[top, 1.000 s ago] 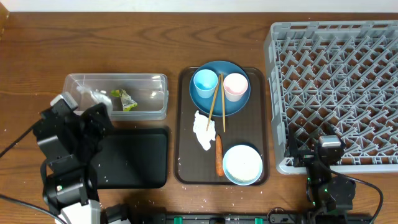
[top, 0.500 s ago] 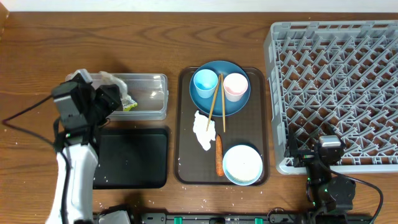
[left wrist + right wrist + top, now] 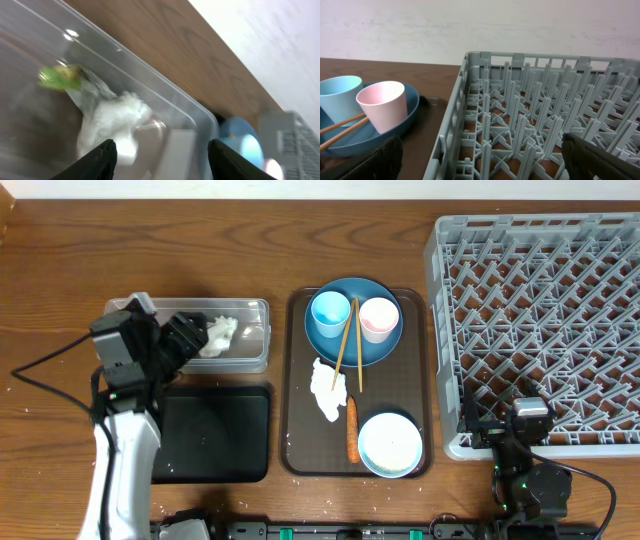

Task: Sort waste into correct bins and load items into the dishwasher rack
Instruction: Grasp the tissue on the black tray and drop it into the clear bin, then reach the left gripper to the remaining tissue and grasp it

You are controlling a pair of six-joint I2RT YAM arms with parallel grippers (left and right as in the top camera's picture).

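One crumpled paper scrap in clear tub, against green wrapper | left jaws apart just above it, gripping nothing | another scrap and carrot on brown tray | right jaws wide apart, empty, over grey rack near corner

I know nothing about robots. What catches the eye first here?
The grey dishwasher rack fills the right side. On the brown tray in the middle sits a loaded blue plate. At left, the left gripper hangs open over a clear tub holding crumpled white paper.
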